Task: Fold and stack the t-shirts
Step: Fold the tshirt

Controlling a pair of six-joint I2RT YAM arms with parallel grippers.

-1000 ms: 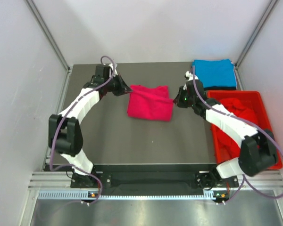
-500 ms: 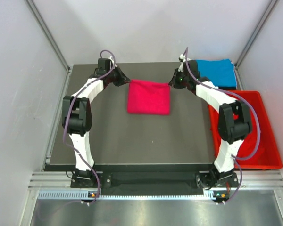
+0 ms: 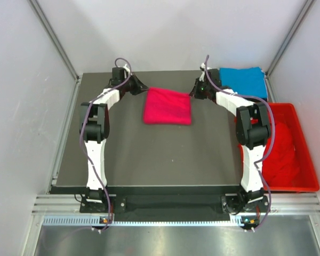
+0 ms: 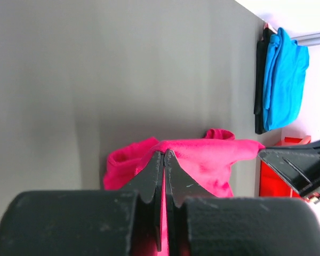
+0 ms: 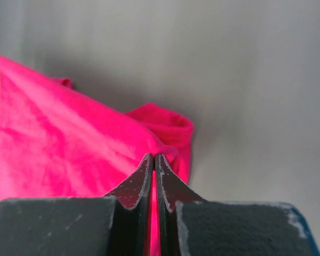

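Pink t-shirt (image 3: 167,106) farther back on table (image 3: 149,160)

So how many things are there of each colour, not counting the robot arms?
Pink: 1, the pink t-shirt
Blue: 1, the blue t-shirt
Red: 2, the red crate and the heap of red cloth in it; how many shirts are in the heap cannot be told
Black: 1, the folded black cloth under the blue t-shirt
Total: 5

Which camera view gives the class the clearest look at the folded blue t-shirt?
The top external view: the blue t-shirt lies folded, almost wholly visible, at the far right corner of the table. The left wrist view shows it side-on near its right edge. The right wrist view misses it, showing only the pink t-shirt.
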